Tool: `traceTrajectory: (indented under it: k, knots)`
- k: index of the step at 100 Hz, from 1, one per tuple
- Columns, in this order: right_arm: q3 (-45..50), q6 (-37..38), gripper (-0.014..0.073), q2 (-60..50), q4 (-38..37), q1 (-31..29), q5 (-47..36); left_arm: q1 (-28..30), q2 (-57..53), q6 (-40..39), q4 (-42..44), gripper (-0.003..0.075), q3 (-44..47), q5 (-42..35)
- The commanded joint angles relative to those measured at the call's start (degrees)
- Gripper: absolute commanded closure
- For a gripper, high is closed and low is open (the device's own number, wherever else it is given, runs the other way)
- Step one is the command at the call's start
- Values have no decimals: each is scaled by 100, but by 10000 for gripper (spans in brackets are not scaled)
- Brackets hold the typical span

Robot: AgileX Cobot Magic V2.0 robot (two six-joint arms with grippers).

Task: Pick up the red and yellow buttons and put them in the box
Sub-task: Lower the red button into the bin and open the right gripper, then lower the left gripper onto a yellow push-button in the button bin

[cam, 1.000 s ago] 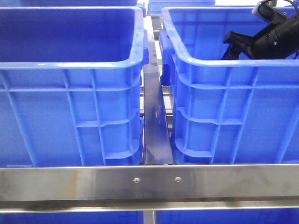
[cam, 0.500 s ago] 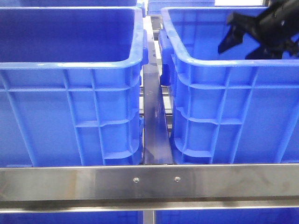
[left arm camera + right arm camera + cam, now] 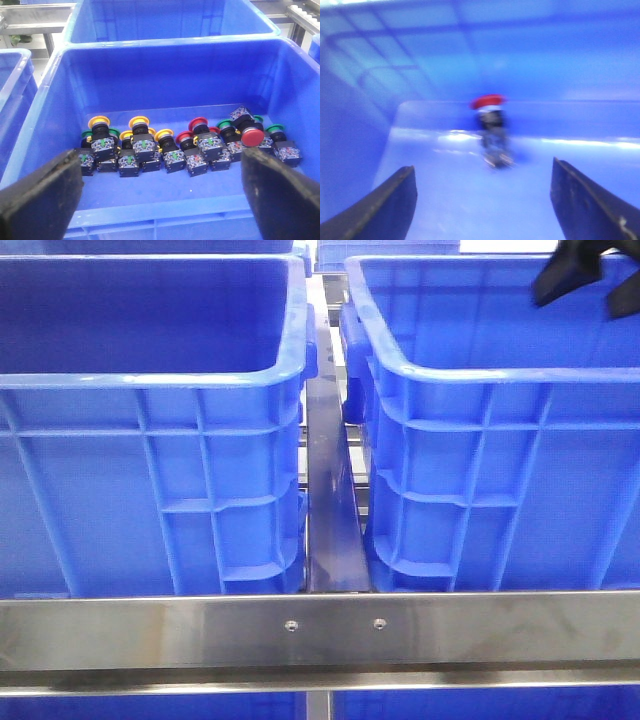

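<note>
Looking at the front view: two blue bins side by side behind a steel rail point(image 3: 320, 630), left bin point(image 3: 150, 380) and right bin point(image 3: 480, 380), with a metal strip point(image 3: 330, 510) running between them. Right gripper point(image 3: 585, 275) shows only as two dark fingers at the top edge, above the right bin, spread apart with nothing between them. Right wrist view is blurred: fingers point(image 3: 385, 207) wide apart and empty, one red button point(image 3: 491, 127) standing alone on the bin floor near the far wall, well clear of the fingers. Left wrist view: left gripper point(image 3: 160, 197) fully spread, holding nothing, hovering over the near rim of a bin point(image 3: 165, 55) full of buttons. Buttons sit in a loose row across the floor: yellow buttons point(image 3: 140, 125) toward one end, red ones point(image 3: 197, 125) in the middle, one red cap point(image 3: 252, 136) lying tilted, green ones point(image 3: 275, 131) mixed in at both ends. Another blue bin point(image 3: 170, 20) sits behind it.
</note>
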Motion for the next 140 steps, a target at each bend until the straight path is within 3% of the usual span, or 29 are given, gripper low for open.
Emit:
traceTrajectory:
  k: [1, 44, 81, 95, 124, 140]
  knots:
    - [202, -44, 20, -746, -61, -39, -415, -2, 61, -23, -30, 132, -138, -474]
    - [1958, -44, 20, -3446, -66, -39, -789, -2, 61, -23, -30, 132, -138, -474]
    - [2874, -44, 36, -4939, -37, -39, -800, -2, 61, -23, -30, 132, -138, -474]
    - [2906, -44, 160, -5035, -37, -39, -789, -2, 61, -23, -30, 132, -138, -464]
    - [2906, -44, 657, -5035, -31, -39, -709, -2, 61, -23, -30, 132, -138, -464]
    - [2906, -44, 660, -5029, -25, -39, -709, -2, 61, -23, -30, 132, -138, -464]
